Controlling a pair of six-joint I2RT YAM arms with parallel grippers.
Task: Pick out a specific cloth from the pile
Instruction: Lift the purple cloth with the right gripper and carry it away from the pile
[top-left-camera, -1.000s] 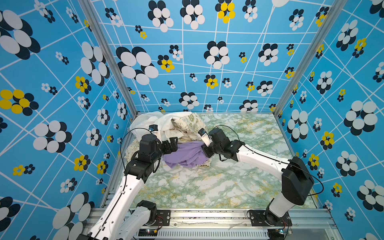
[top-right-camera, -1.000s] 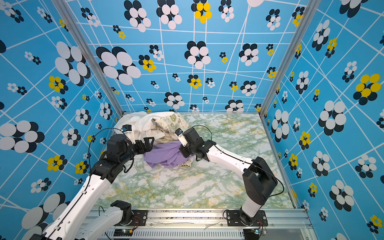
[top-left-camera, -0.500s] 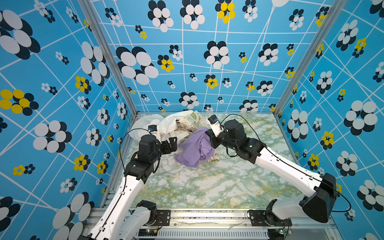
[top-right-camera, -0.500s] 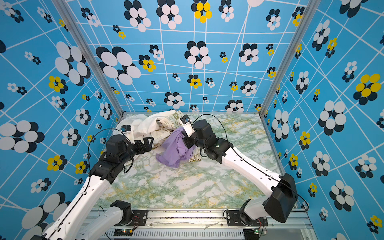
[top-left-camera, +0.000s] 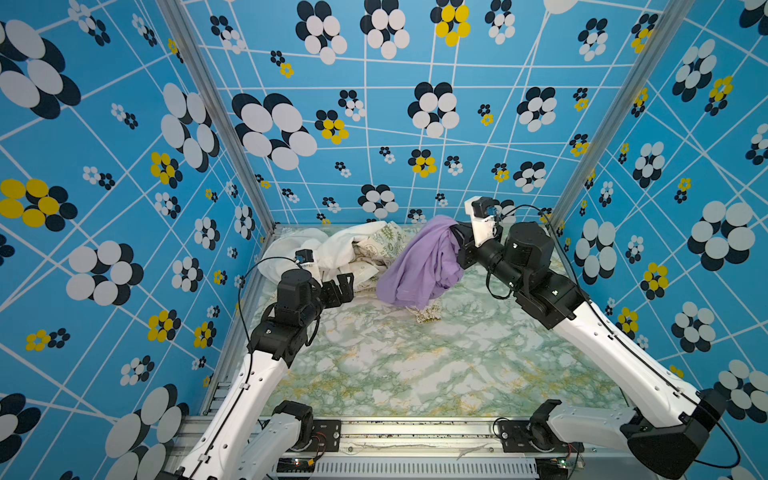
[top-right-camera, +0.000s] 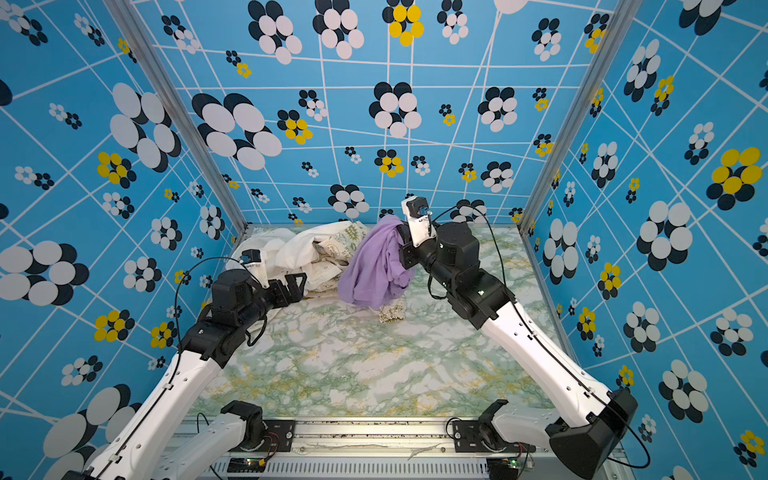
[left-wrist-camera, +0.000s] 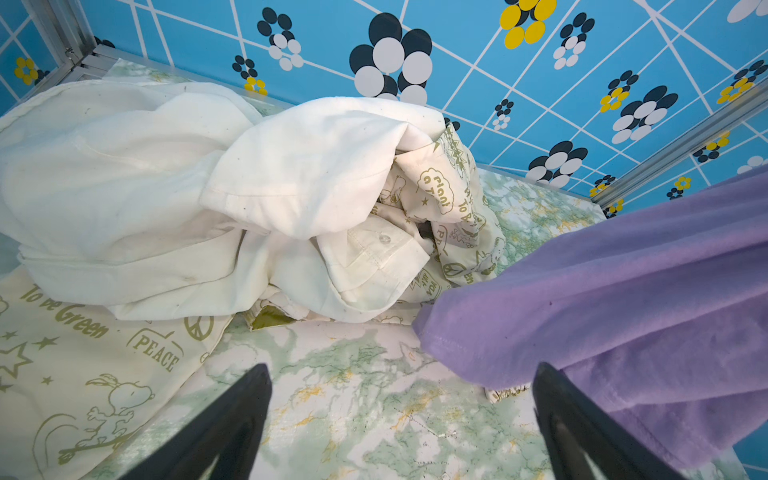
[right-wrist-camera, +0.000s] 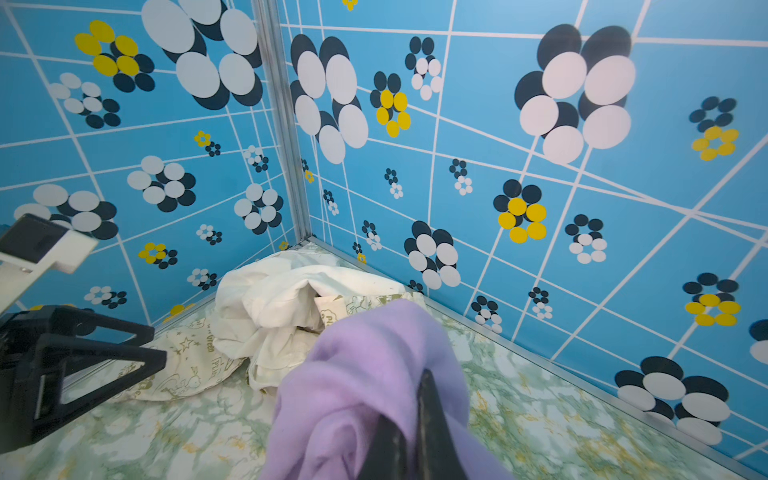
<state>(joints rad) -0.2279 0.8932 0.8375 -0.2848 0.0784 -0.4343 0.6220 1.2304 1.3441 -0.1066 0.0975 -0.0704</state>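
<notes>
The cloth (top-left-camera: 422, 266) (top-right-camera: 380, 266), plain lavender, hangs from my right gripper (top-left-camera: 454, 231) (top-right-camera: 400, 231), which is shut on its top fold and raised above the table near the back wall. Its lower hem droops close to the marble top. In the right wrist view the cloth (right-wrist-camera: 361, 374) is bunched around the closed right gripper (right-wrist-camera: 409, 397). The pile (top-left-camera: 345, 249) (top-right-camera: 301, 253) (left-wrist-camera: 199, 187) (right-wrist-camera: 282, 307), white and cream printed fabric, lies in the back left corner. My left gripper (top-left-camera: 345, 286) (top-right-camera: 296, 286) (left-wrist-camera: 401, 368) stands open and empty, raised above the table by the pile's front edge, with the cloth (left-wrist-camera: 623, 299) hanging beside it.
Blue flower-patterned walls (top-left-camera: 124, 208) close in the left, back and right sides. The marble-look table (top-left-camera: 415, 365) stretches towards the front rail. The end of a cream printed cloth (top-left-camera: 428, 316) (top-right-camera: 391, 312) lies on the table under the hanging cloth.
My right gripper has risen and moved back and to the right, lifting the lavender cloth off the table and away from the pile. The left arm has stayed put.
</notes>
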